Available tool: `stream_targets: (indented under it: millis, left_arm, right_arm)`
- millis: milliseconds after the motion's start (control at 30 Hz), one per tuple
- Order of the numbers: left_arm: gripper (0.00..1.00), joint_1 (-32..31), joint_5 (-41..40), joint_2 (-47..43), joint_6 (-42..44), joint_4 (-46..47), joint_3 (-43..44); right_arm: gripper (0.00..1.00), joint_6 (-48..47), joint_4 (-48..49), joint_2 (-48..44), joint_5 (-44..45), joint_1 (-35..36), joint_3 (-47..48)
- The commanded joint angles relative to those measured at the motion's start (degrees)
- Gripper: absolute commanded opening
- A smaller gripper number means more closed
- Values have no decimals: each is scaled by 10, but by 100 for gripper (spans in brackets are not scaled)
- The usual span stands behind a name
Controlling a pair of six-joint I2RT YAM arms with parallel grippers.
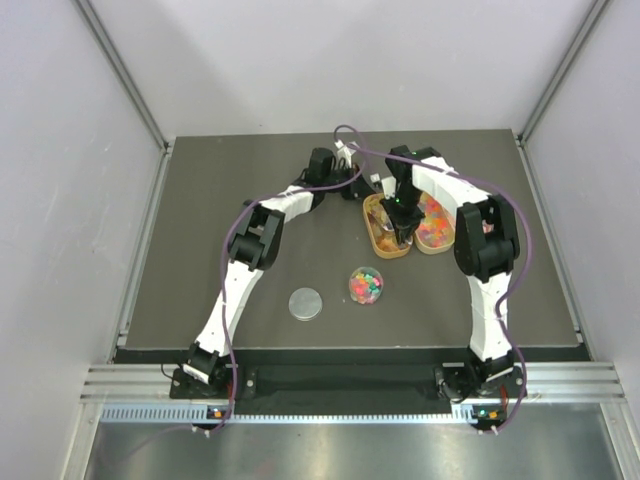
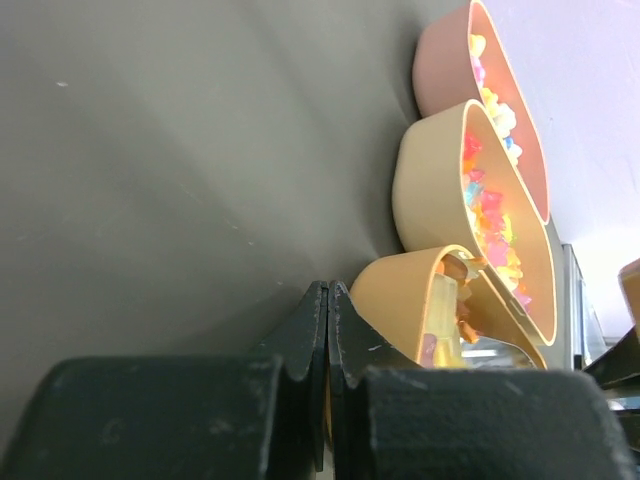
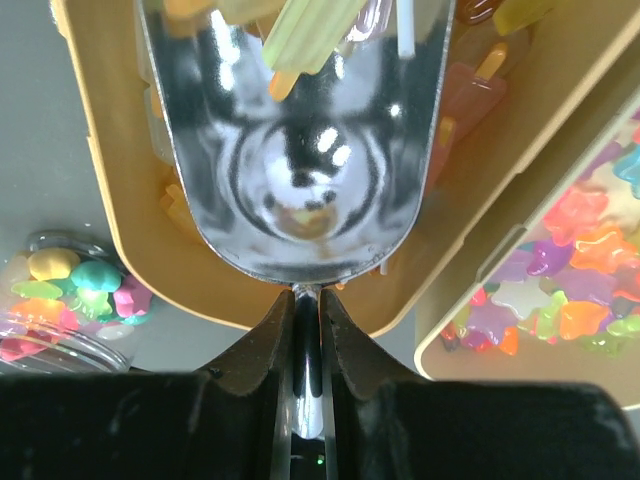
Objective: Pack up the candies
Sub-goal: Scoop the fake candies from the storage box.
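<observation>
My right gripper is shut on the thin handle of a shiny metal scoop, seen in the top view over the left orange oval tray. Pale yellow-green candy sticks lie at the scoop's far end. Bright star-shaped candies fill the neighbouring tray. More candies sit in a small clear round dish. My left gripper is shut and empty, low on the table beside the nearest tray; in the top view it is behind the trays.
The dish's round lid lies flat on the dark table, left of the dish. In the left wrist view three trays stand in a row, the farthest pinkish. Grey walls close in the table's sides and back.
</observation>
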Motion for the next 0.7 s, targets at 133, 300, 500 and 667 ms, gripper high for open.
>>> stream_targets:
  millis: [133,300,500,667]
  left_arm:
    - [8,36,-18,-80,39,-17,12]
    - [11,60,-13,-115,53,-38,2]
    - [12,94,-4,-168,76,-88,-10]
    - [12,116,5,-201,106,-144,-12]
  right_arm:
    - [0,-17,29,-4,-4,-10,-4]
    - [0,-20,33,1,-8,-12,10]
    - [0,-34,69,-22,-7,-8,-25]
    - [0,-31,115,-56,-8,-9,-85]
